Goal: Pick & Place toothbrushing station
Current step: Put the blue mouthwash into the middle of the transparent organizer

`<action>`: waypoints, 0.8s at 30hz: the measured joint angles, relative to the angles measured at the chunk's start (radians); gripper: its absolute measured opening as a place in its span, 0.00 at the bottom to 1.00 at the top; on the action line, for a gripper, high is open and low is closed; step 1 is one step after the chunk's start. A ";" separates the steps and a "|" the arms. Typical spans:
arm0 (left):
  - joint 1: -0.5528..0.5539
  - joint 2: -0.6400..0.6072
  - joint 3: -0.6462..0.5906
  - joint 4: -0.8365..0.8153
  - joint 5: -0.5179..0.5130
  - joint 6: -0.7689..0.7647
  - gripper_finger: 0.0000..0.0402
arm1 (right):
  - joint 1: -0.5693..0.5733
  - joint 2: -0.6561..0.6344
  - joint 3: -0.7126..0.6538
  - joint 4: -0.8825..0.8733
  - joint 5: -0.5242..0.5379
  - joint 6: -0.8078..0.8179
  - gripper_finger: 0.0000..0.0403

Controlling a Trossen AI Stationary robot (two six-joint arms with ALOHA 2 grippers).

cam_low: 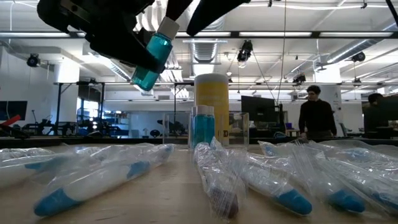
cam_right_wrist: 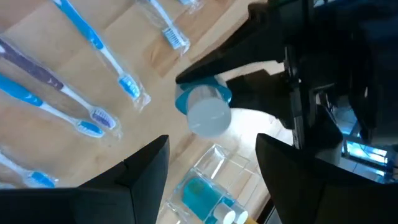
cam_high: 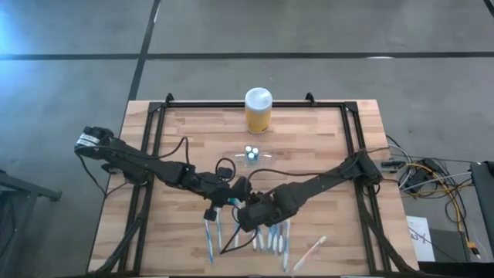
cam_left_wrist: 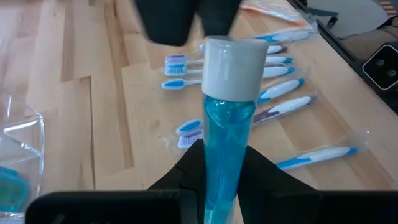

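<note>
High view first: we see the left end effector [cam_high: 224,202] clamped on a blue bottle [cam_low: 151,57] with a white cap, held tilted above the table [cam_high: 324,147]. Close beside it, our right end effector [cam_right_wrist: 211,155] hangs with fingers spread, holding nothing, over wrapped toothbrushes [cam_high: 270,238]. The clear holder [cam_high: 252,154] stands mid-table, near the yellow jar [cam_high: 258,110].

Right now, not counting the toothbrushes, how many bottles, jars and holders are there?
Blue bottles: 4 (one in the left gripper, three in the holder)
Yellow jar: 1
Clear holder: 1
Total: 6
</note>
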 joint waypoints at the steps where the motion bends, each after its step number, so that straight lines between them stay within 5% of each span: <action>1: 0.000 0.000 0.000 0.000 0.000 0.000 0.14 | -0.001 -0.001 -0.009 0.021 0.000 0.000 0.58; 11: 0.001 0.000 0.000 0.001 -0.001 0.003 0.14 | -0.003 -0.002 -0.042 0.098 -0.006 -0.019 0.57; 24: 0.001 0.000 0.000 -0.009 -0.002 0.006 0.14 | -0.022 -0.002 -0.085 0.150 -0.064 -0.032 0.40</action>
